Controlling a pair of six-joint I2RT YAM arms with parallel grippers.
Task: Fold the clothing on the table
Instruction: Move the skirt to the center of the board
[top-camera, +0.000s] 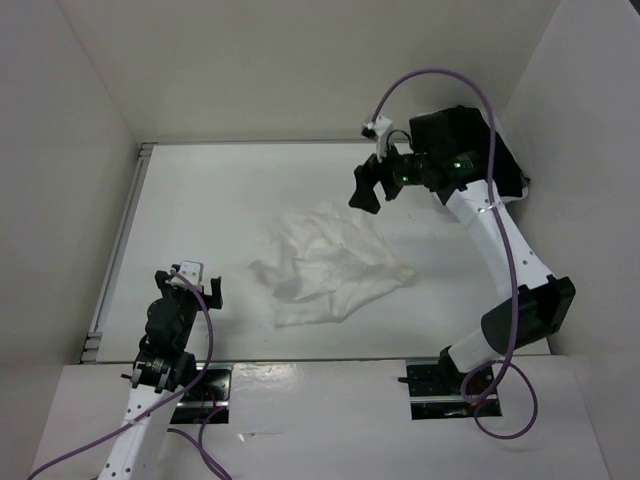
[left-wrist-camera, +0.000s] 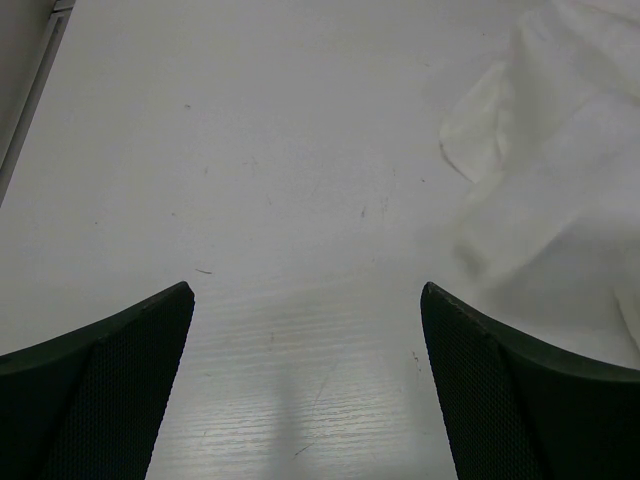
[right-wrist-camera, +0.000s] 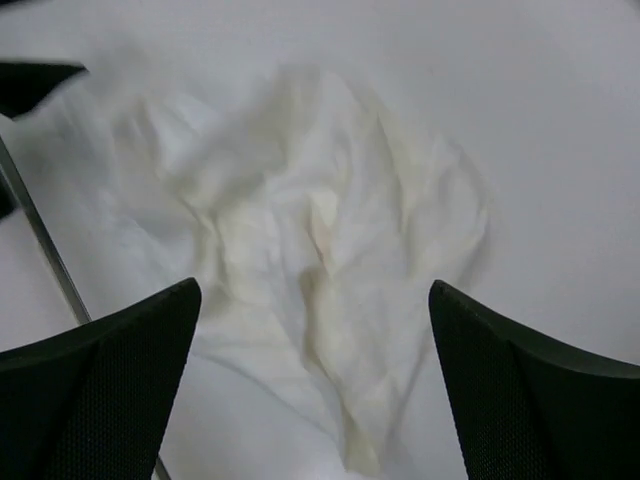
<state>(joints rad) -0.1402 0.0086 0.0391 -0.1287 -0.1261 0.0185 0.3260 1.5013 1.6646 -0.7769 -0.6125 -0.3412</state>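
The clothing (top-camera: 330, 265) lies crumpled in a loose white heap at the middle of the table (top-camera: 200, 200). My right gripper (top-camera: 368, 190) hangs above the heap's far right side, apart from it, with its jaws wide open and nothing between them. In the right wrist view the clothing (right-wrist-camera: 320, 230) fills the space below the open right gripper (right-wrist-camera: 315, 285). My left gripper (top-camera: 190, 282) is open over bare table near the front left. In the left wrist view the left gripper (left-wrist-camera: 307, 300) is empty, and the clothing (left-wrist-camera: 560, 200) lies off to the right.
A thin metal rail (top-camera: 120, 240) runs along the table's left edge, also visible as the rail (left-wrist-camera: 30, 80) at the top left of the left wrist view. White walls enclose the table on the left, back and right. Purple cables loop from both arms.
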